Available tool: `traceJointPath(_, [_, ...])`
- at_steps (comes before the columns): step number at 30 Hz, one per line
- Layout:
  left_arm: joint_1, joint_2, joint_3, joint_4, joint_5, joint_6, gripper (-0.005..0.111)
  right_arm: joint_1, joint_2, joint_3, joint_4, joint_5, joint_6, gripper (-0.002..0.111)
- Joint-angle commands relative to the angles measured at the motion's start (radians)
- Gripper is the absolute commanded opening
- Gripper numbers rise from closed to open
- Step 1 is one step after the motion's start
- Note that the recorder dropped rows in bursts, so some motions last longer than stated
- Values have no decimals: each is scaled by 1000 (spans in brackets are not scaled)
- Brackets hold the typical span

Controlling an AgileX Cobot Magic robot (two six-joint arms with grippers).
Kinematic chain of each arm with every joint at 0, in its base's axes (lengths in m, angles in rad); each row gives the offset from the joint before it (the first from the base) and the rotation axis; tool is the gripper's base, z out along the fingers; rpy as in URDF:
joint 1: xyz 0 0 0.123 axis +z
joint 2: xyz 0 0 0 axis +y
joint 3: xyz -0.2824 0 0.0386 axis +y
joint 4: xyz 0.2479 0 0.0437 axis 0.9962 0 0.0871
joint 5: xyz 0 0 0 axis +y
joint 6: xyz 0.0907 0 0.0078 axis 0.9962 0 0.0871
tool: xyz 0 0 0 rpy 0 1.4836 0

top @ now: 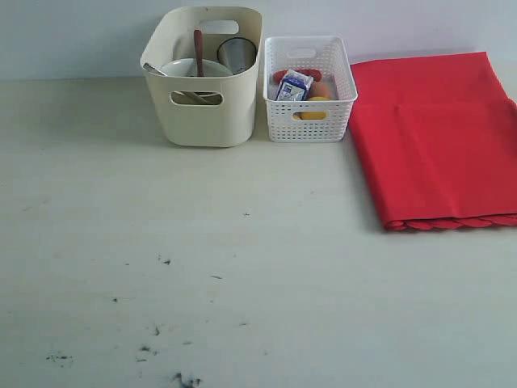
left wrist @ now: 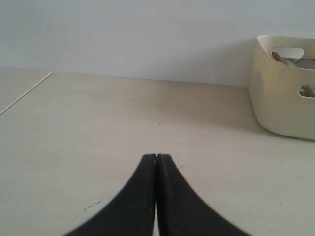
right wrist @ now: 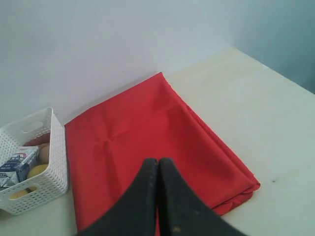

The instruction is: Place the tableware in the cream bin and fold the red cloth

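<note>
Black fingers of the left claw (left wrist: 156,158) press tip to tip, with nothing between them, over bare pale bench (left wrist: 98,147). Ahead of that claw and off to one side, well apart from it, stands the cream bin (left wrist: 280,103), close to the back wall.

The right claw (right wrist: 158,161) is likewise pinched together and empty. Its tips lie over the red cloth (right wrist: 147,128), well above it and not touching it. That cloth spreads out flat from under the claw toward the wall, folded over on itself with its layered edges showing at one corner. Beside the cloth, off to the claw's side, is the white perforated basket (right wrist: 49,162) with a milk carton (right wrist: 15,164), an egg (right wrist: 43,153) and a lemon (right wrist: 35,171) in it.

Farther off, past the basket and just beside it, the cream bin holds the white speckled bowl (top: 194,67), the dark wooden spoon (top: 198,48) standing up in it, and the steel cup (top: 237,52).
</note>
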Motion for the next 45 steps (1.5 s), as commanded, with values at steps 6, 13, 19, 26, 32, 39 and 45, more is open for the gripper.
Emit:
traceJointPath(6, [-5, -5, 1, -9, 3, 5, 3, 176, -4, 7, 0, -87, -1, 0])
traceJointPath(13, [-5, -5, 1, -9, 3, 5, 3, 181, -66, 159, 356, -225, -300, 0])
traceJointPath(19, [-5, -5, 1, -9, 3, 5, 3, 181, -286, 390, 441, -285, -528, 0])
traceJointPath(26, [-5, -5, 1, -9, 3, 5, 3, 181, -530, 560, 445, -285, -578, 0])
traceJointPath(32, [-5, -5, 1, -9, 3, 3, 3, 181, -595, 601, 411, -259, -578, 0])
traceJointPath(39, [-5, -5, 1, -9, 3, 5, 3, 181, -595, 601, 406, -259, -578, 0])
traceJointPath(45, [-5, -5, 1, -9, 3, 3, 3, 181, -595, 601, 406, -259, -578, 0])
